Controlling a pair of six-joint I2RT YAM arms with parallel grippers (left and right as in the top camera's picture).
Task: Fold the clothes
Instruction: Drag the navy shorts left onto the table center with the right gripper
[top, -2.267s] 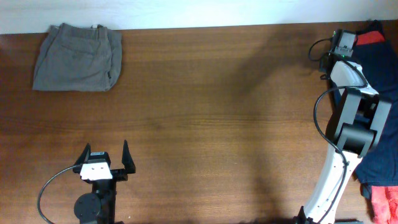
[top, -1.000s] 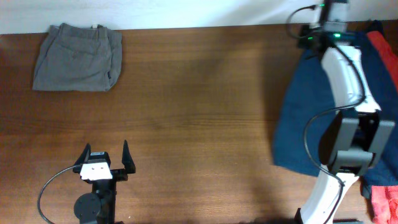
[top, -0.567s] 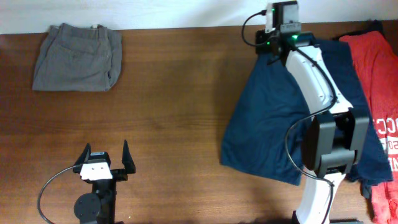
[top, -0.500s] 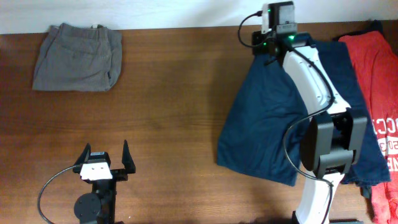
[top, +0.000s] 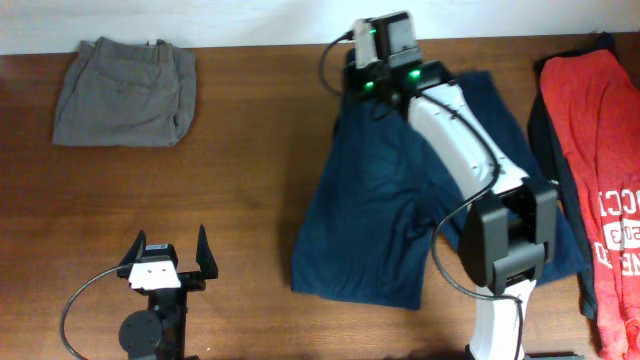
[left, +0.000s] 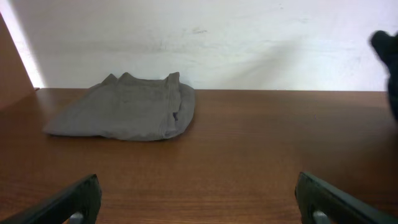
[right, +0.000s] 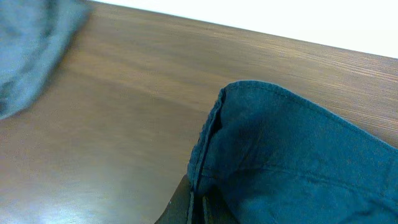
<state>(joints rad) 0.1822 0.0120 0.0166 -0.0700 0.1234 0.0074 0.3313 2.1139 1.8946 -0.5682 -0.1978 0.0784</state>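
Navy shorts (top: 380, 200) are spread loosely right of the middle of the table (top: 250, 150), with the waist edge pinched in the right gripper (right: 188, 204). No fold is made yet, so flattening and all folding are judged outstanding. The left gripper (top: 168, 248) is held wide, empty.

Navy shorts (top: 375, 215) outspread, right of centre

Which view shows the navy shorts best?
Overhead: the navy shorts lie spread on the table, both legs visible, partly under the right arm. Right wrist shows only a bunched edge, close up. Left wrist shows only a bit at the right edge, besides the grey shorts.
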